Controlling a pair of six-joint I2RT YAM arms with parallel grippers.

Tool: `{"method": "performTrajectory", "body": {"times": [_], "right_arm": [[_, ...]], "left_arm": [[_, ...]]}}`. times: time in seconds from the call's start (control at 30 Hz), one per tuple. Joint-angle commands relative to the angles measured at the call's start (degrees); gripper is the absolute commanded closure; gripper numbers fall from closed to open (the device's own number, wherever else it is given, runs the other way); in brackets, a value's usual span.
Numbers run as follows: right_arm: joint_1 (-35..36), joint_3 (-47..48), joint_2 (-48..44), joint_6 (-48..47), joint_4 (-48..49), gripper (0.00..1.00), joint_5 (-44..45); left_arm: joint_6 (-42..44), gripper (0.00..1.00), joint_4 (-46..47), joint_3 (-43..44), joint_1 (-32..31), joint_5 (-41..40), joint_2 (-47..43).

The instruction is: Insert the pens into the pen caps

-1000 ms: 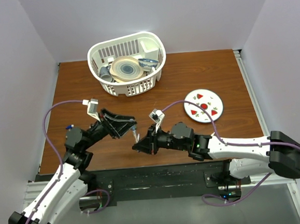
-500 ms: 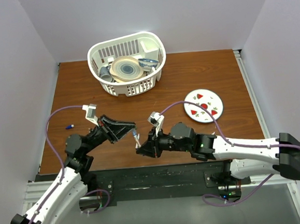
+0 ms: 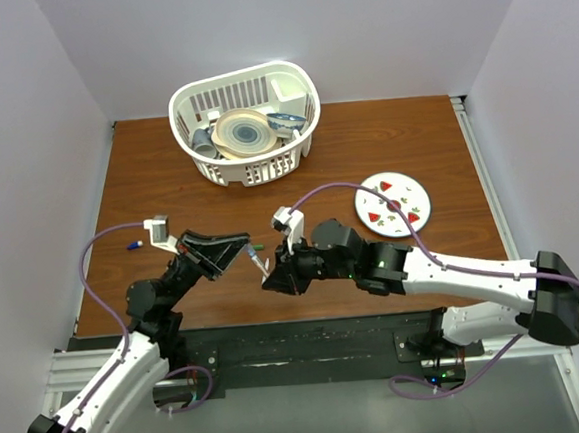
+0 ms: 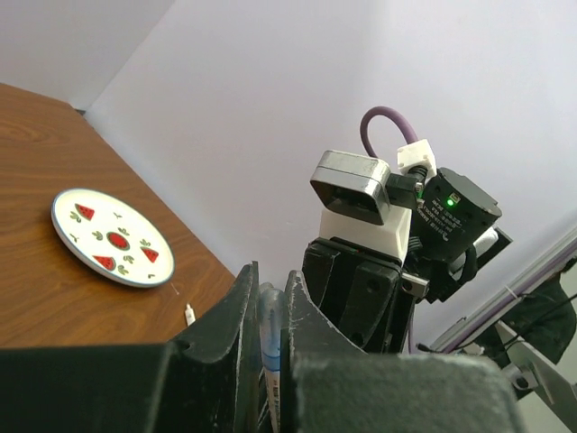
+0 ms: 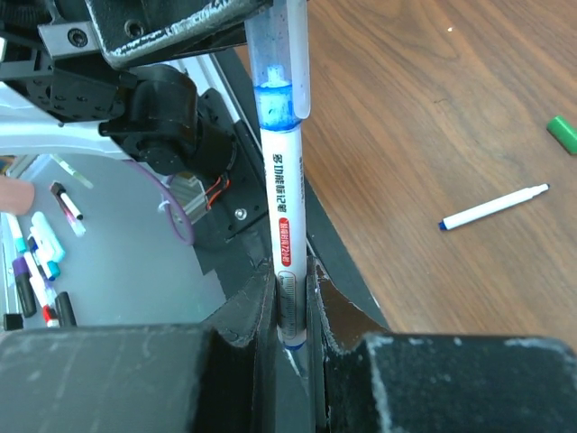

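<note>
Two sets of jaws meet over the near middle of the brown wooden table (image 3: 414,146). Furthest left, a tiny blue-ended piece (image 3: 131,246) lies well apart near the left edge, too small for me to name. Next, my left gripper (image 4: 270,278) is pinched narrow on the translucent blue pen cap (image 5: 281,54). The cap's open end faces the right gripper (image 5: 293,302), which is clamped on the tail of the white-barrelled pen with the blue collar (image 5: 283,198).

Pen and cap share one long axis, running from near right to far left. The tip sits inside the cap, but I cannot tell whether it is fully home. I judge the move wants a straight push along that line, with no sideways drift.

A small green cap (image 5: 563,133) and a loose white pen (image 5: 494,207) lie on the wood beside, clear of that line. The watermelon-patterned plate (image 3: 394,204) sits well to the right.
</note>
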Motion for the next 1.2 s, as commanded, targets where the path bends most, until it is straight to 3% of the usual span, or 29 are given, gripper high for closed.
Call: {"method": "performTrajectory", "body": {"times": [0.0,0.43,0.6,0.77,0.9,1.17], "right_arm": [[-6.9,11.3,-0.2,-0.4,16.3,1.0,7.3],[-12.9,22.7,5.6,-5.9,14.3,1.0,0.5],[-13.2,23.5,5.5,-13.2,17.7,1.0,-0.7],[-13.2,20.6,2.2,-16.8,23.6,1.0,-2.6],[-13.2,21.5,1.4,-18.1,23.1,1.0,-0.8],[-13.3,27.3,4.2,-18.0,20.3,1.0,-0.7]], "left_arm": [[1.4,1.0,-3.4,-3.4,-4.1,10.7,0.7],[3.5,1.0,6.7,-6.3,-15.7,6.7,11.8],[0.5,1.0,10.4,-6.2,-18.2,7.2,13.9],[-0.3,1.0,7.5,-4.6,-18.5,9.0,13.3],[3.1,1.0,-0.1,-4.0,-19.4,8.4,11.2],[7.0,1.0,-4.0,-3.0,-23.2,6.9,10.2]]}}
